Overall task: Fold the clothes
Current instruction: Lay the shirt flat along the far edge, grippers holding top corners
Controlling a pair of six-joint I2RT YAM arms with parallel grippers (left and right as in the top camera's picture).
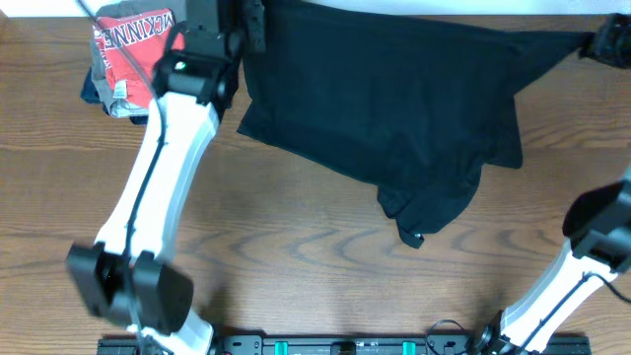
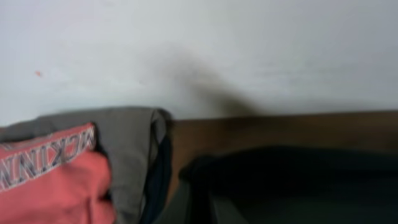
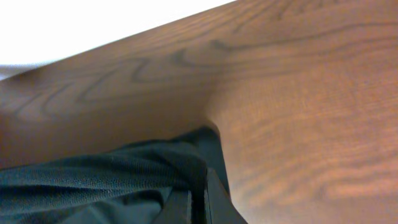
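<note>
The black top (image 1: 394, 99) is spread across the far side of the wooden table (image 1: 315, 256), its upper edge stretched between both grippers and a bunched sleeve end trailing toward the front (image 1: 419, 222). My left gripper (image 1: 246, 35) is at its far left corner and seems shut on the fabric. In the left wrist view the black top (image 2: 298, 180) fills the lower right and the fingers are lost in the dark. My right gripper (image 1: 603, 44) holds the far right corner. In the right wrist view its fingers (image 3: 199, 202) pinch a fold of the black top (image 3: 93, 180).
A folded pile lies at the far left corner: a red shirt with white letters (image 1: 128, 44) on grey and navy garments, also in the left wrist view (image 2: 43, 180). A white wall (image 2: 199, 56) runs behind the table's far edge. The left arm (image 1: 163, 168) crosses the left side.
</note>
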